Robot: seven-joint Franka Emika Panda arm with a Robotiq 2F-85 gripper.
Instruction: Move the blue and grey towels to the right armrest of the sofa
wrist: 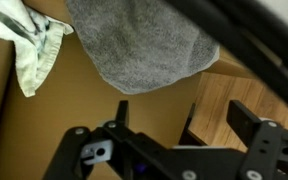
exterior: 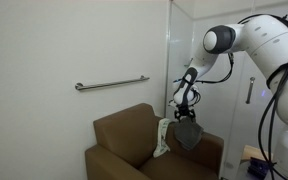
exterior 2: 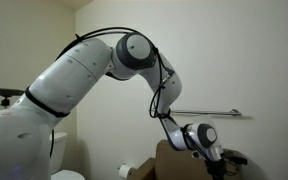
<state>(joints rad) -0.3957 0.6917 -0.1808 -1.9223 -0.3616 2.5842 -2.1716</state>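
The dark grey towel (exterior: 189, 135) lies bunched on the brown sofa's (exterior: 124, 140) right armrest (exterior: 210, 150). In the wrist view the grey towel (wrist: 144, 45) fills the top centre, on the brown upholstery (wrist: 79, 100). My gripper (exterior: 187, 114) hangs just above it. In the wrist view the gripper (wrist: 189, 120) is open, its dark fingers (wrist: 121, 112) spread wide with nothing between them. The blue towel is not in view. A cream cloth with greenish marks (wrist: 29, 45) lies beside the grey towel and drapes down the armrest's inner side (exterior: 162, 138).
A metal grab bar (exterior: 111, 84) runs along the white wall above the sofa. A wooden surface (wrist: 219, 100) shows past the armrest's outer edge. A glass panel (exterior: 181, 40) stands behind the arm. The bulky arm (exterior 2: 134, 50) fills one exterior view.
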